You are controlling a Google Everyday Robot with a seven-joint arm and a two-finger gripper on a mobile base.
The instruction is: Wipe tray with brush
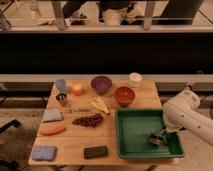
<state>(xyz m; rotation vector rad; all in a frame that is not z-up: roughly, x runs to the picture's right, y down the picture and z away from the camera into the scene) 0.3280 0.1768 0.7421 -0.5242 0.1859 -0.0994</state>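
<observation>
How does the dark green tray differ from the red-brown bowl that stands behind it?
The tray is rectangular and dark green; the bowl is round and red-brown. The tray is far larger than the bowl. The tray lies at the edge of the table nearest the camera; the bowl sits farther back. The gripper is down inside the tray, near its right end in this view; nothing reaches into the bowl. Both rest on that table and have raised sides.
</observation>
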